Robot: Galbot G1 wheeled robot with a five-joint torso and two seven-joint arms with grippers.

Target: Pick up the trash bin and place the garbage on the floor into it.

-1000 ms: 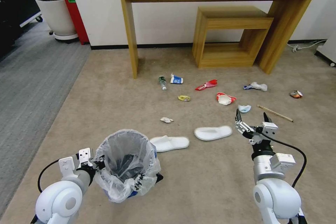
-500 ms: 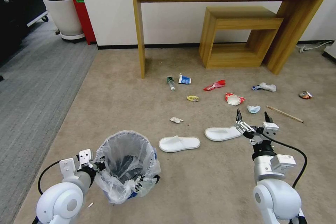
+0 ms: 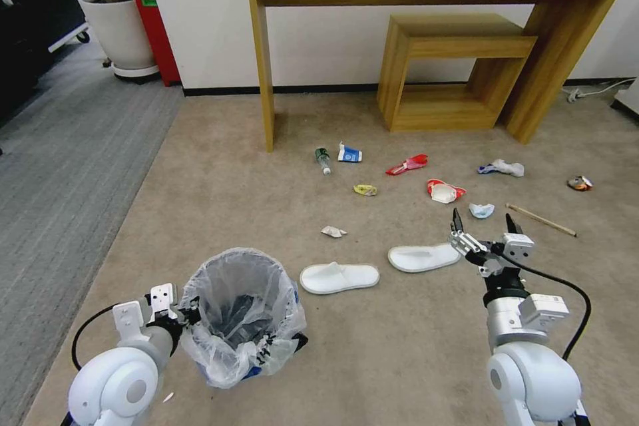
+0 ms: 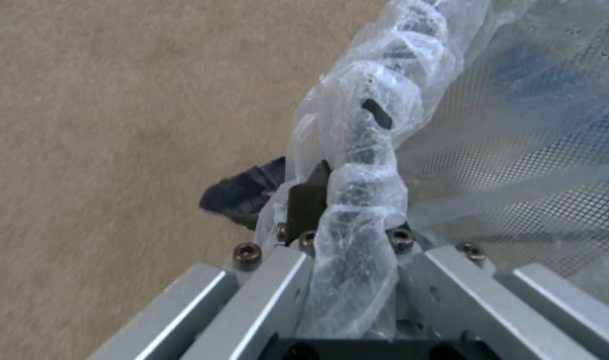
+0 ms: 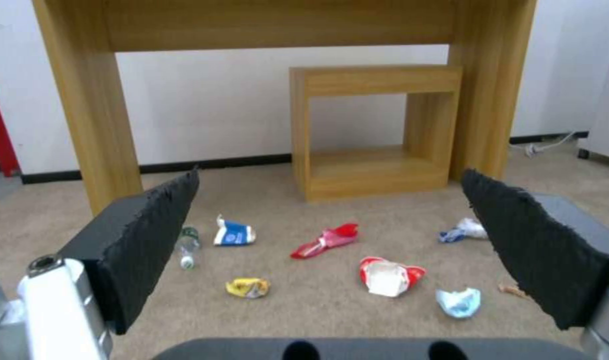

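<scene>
trash bin [image 3: 241, 316]: rim pinched by left gripper [image 3: 174, 309], held low at robot's left | right gripper [image 3: 484, 226]: jaws spread, empty, above floor [image 3: 213, 200] | garbage [image 3: 439, 190]: all scattered, none binned | progress: bin secured, collection pending

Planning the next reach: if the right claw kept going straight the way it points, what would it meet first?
Probably the small wooden shelf unit under the table, which lies nearly centred between the open right claw fingers; the pale blue scrap sits well below that line. Depth is uncertain.
</scene>
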